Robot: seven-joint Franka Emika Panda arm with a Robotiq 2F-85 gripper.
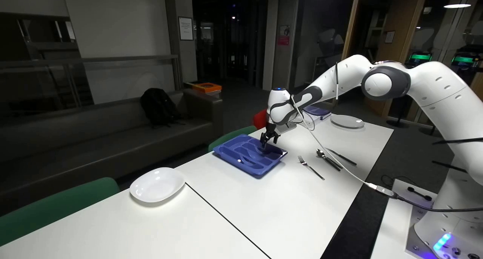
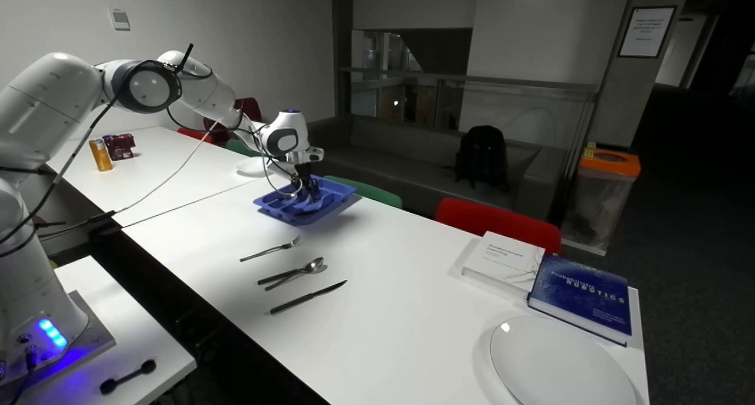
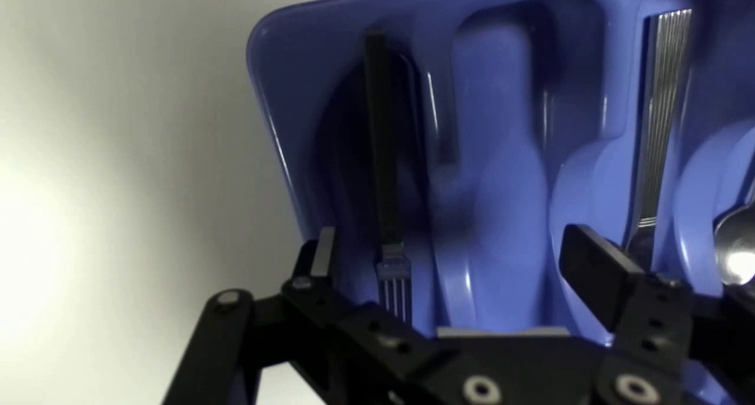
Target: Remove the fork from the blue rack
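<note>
In both exterior views the blue rack sits on the bench, right under my hand. Wrist view, rn: I'm released, fingers spread wide, w/ black-handled fork btwn 'em in rack's edge slot, tines partly hidden.

Fork in rack; on table, between plates

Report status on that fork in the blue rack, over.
Gripper open at the blue rack. Fork lies inside, ungrasped, tine ends hidden behind the gripper in the wrist view. Divider beside it, might obstruct closing.
</note>
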